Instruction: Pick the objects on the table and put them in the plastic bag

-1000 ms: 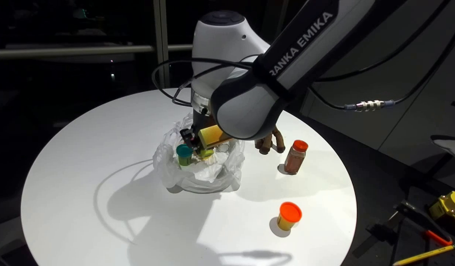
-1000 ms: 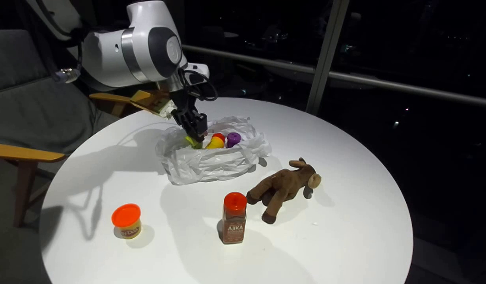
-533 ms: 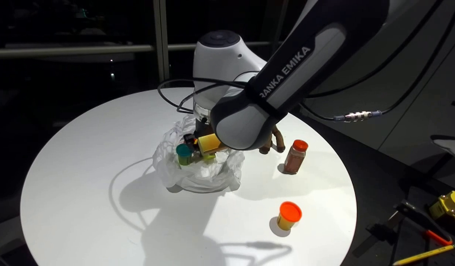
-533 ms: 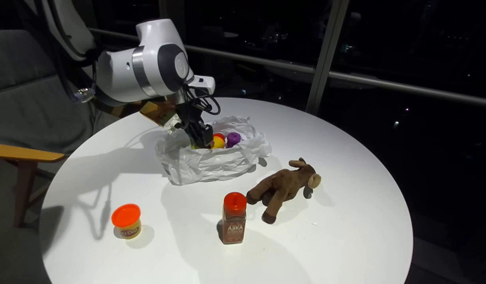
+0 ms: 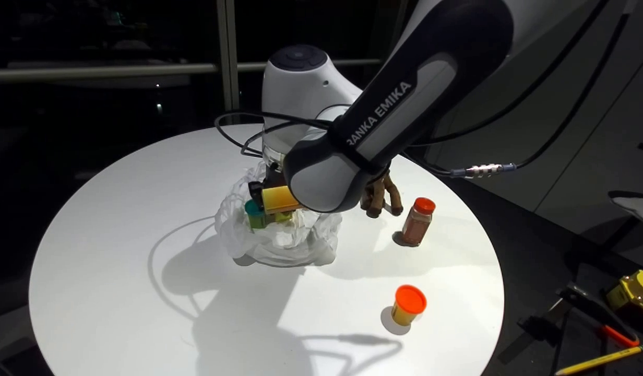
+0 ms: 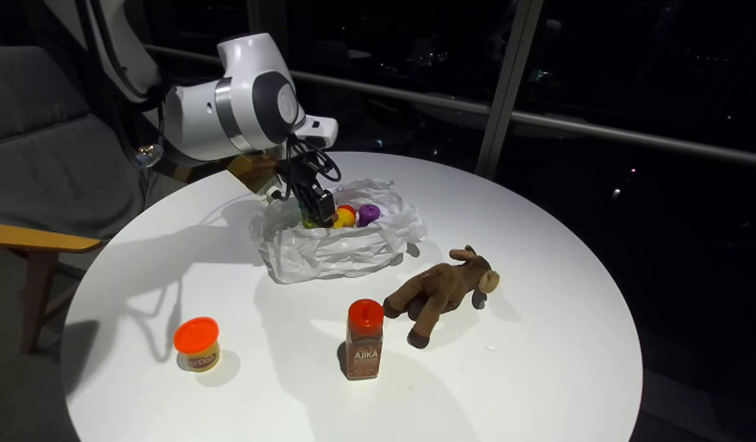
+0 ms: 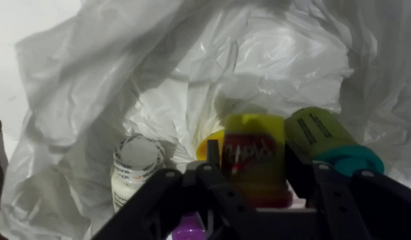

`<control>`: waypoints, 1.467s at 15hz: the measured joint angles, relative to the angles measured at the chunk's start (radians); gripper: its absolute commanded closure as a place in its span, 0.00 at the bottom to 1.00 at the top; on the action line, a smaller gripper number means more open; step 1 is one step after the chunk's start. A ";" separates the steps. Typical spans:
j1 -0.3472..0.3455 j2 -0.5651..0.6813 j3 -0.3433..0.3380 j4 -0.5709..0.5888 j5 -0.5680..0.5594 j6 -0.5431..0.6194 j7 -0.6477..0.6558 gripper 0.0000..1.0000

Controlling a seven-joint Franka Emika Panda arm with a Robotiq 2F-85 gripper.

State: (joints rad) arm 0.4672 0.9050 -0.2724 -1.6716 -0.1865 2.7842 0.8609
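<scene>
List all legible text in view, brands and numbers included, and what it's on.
"RANKA EMIKA": robot arm; first letter not visible.
"AJIKA": red-capped bottle; smaller print unreadable.
"Doh": orange-lidded cup; rest of the label unclear.
"Play": yellow cup in the wrist view; rest blurred.
Too small or blurred to quote: print on the teal-lidded cup and white bottle.
No numbers legible.
</scene>
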 measured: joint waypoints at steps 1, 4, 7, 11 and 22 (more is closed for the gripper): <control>0.010 0.003 -0.016 0.003 0.000 0.014 0.013 0.08; 0.046 0.000 -0.079 0.003 0.000 0.065 0.055 0.00; 0.082 -0.023 -0.147 -0.001 0.000 0.096 0.079 0.00; 0.115 -0.102 -0.186 -0.050 -0.004 0.067 0.074 0.00; 0.007 -0.608 0.131 -0.493 -0.056 -0.459 -0.147 0.00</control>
State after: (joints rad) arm 0.4745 0.2972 -0.1414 -2.1641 -0.2427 2.3251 0.7140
